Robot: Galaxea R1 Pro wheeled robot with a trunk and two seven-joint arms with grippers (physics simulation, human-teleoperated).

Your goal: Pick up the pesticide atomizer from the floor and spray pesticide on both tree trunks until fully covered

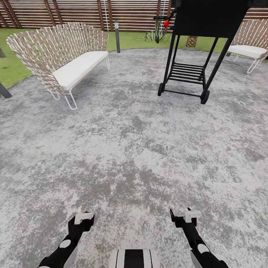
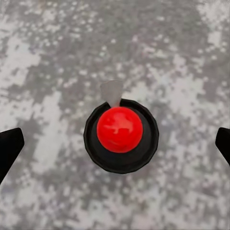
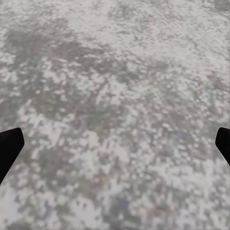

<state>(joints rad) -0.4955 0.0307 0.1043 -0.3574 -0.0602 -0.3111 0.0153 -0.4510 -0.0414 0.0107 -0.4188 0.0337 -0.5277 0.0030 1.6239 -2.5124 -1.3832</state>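
Grey floor (image 1: 126,149), two wicker seats (image 1: 63,56).

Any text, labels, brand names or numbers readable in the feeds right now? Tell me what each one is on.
None: no words, numbers or signs can be read in any feed.
The black grill cart, the wicker bench and the fence carry no lettering.
The red ball in a black ring over the floor is unmarked.
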